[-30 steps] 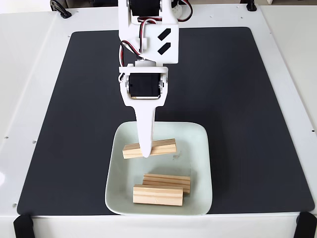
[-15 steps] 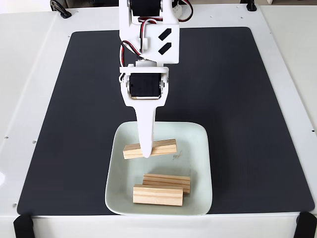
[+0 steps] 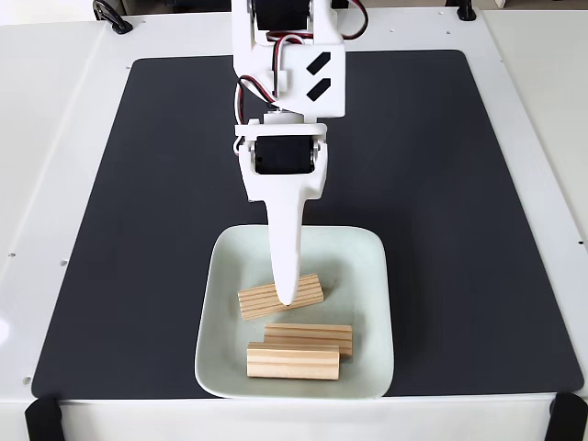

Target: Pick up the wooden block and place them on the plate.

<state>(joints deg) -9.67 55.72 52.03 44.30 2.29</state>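
The pale mint-green plate (image 3: 364,262) lies at the front of the black mat in the fixed view. Three grooved wooden blocks are on it. Two lie side by side near its front rim, one (image 3: 310,334) behind the other (image 3: 294,361). The third wooden block (image 3: 260,299) lies slightly tilted at the plate's middle, and my white gripper (image 3: 288,298) reaches down from above and is open over it. The upper finger covers the block's middle, and the lower finger is hidden.
The black mat (image 3: 441,175) covers most of the white table (image 3: 55,110). Black clamps sit at the front corners (image 3: 41,418) (image 3: 565,415), and a dark cable end lies at the back left (image 3: 110,16). The arm's body stands over the mat's back middle.
The gripper has shifted right and toward the plate's front and has opened; the third block now lies closer to the two front blocks. Those two have not moved.
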